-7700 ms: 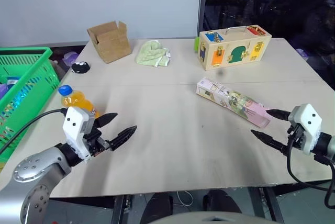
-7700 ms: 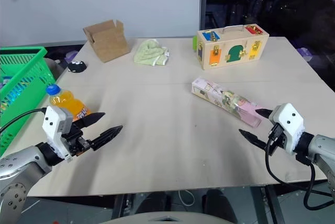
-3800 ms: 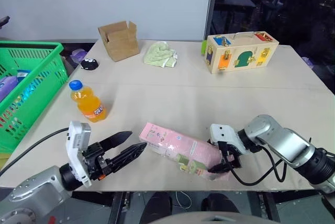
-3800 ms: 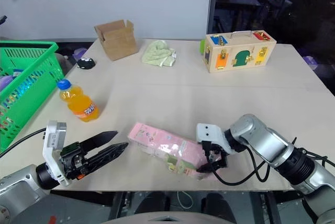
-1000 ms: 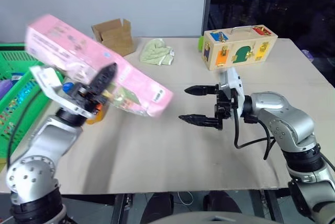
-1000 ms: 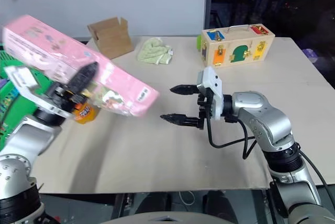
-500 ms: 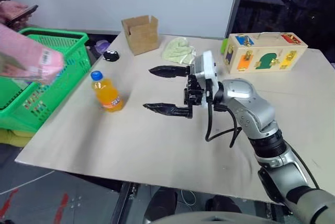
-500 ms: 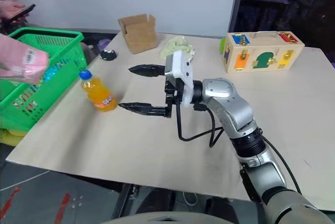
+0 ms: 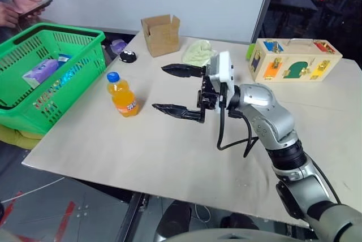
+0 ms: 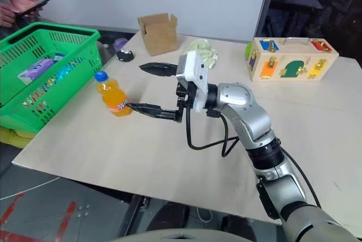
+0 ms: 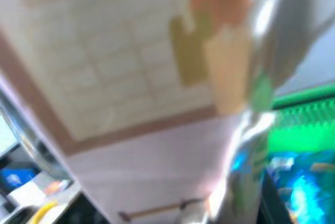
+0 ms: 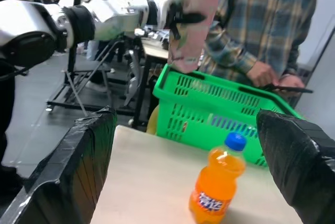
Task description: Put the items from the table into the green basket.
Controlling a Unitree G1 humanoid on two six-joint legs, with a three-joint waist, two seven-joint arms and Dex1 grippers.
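Pink carton (image 12: 196, 22) pinched in left end effector (image 12: 180, 17), print unreadable; right end effector (image 9: 175, 89) spread.

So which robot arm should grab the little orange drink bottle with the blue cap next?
Probably the right. Its gripper is open and points at the small orange-drink bottle with the blue cap, standing on the pale beige table. The left gripper is shut on the long pink carton.

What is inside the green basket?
Through the open top of the green basket, a pale purple packet and something shiny and blue lie at the bottom. The near wall hides whatever else sits lower down.
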